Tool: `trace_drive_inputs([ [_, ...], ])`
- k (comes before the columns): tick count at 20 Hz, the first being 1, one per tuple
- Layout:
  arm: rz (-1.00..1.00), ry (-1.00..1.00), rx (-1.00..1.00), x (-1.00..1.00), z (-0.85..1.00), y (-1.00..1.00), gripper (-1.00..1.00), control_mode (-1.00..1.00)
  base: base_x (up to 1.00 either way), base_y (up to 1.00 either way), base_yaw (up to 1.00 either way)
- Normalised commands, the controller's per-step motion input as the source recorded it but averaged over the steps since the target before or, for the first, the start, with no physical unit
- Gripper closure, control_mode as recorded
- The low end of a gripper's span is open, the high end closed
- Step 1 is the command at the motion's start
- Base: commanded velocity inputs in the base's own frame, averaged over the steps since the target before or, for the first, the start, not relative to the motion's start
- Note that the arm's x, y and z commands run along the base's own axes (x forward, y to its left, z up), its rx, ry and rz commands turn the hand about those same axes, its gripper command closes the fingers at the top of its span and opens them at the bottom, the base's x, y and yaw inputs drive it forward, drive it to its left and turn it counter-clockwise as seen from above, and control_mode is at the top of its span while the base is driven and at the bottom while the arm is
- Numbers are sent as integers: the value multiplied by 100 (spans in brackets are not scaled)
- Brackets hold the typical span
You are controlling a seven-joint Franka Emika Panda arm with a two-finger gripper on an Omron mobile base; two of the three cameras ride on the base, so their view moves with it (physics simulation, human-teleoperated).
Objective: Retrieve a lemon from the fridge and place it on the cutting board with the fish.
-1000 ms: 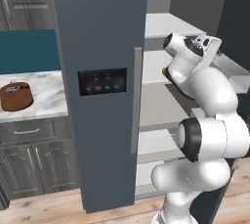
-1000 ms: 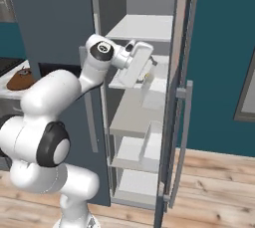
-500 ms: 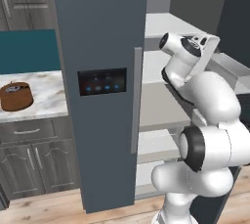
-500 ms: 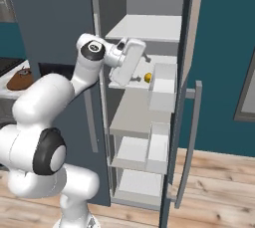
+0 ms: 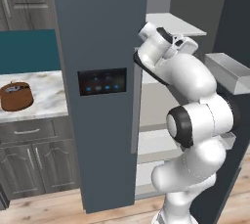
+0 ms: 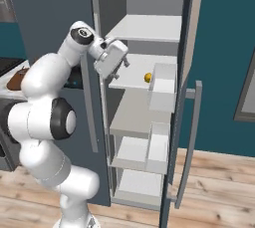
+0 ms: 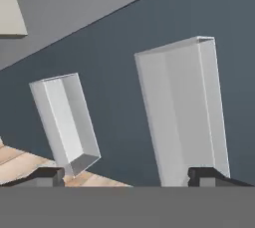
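The lemon (image 6: 148, 77) lies on the fridge's middle shelf (image 6: 133, 72), next to a pale door bin. The fridge (image 5: 97, 32) has its left door shut and its right door (image 6: 188, 48) swung wide. My gripper (image 6: 120, 70) hangs open and empty at the front left of that shelf, a short way left of the lemon. In the hand view its fingertips (image 7: 50, 174) stand far apart, facing the door's inner side. The reddish-brown cutting board (image 5: 14, 97) rests on the marble counter at the left, with the fish (image 5: 13, 88) on it.
Two pale grey door bins (image 7: 182, 112) hang on the open door's dark inner face. One of them juts out at the right. Grey cabinets (image 5: 34, 164) stand under the counter. Wooden floor (image 6: 219, 182) lies in front of the fridge.
The right door has swung wider, and my hand no longer hides the lemon on the shelf. My hand has drawn back left from the door toward the shelf's front edge.
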Motion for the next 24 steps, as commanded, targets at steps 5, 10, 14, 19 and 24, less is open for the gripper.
trace_drive_inputs([
  [5,-22,-27,54,-6,-2,100,-100,-100,0,0,0],
  [10,-10,-43,41,-53,-1,60,-100,-100,0,0,0],
  [14,-1,-34,35,-34,-5,2,-100,-100,0,0,0],
  [19,-10,-9,11,-36,-8,-6,-100,-100,0,0,0],
  [24,-3,-9,3,-47,-10,32,-100,-100,0,0,0],
])
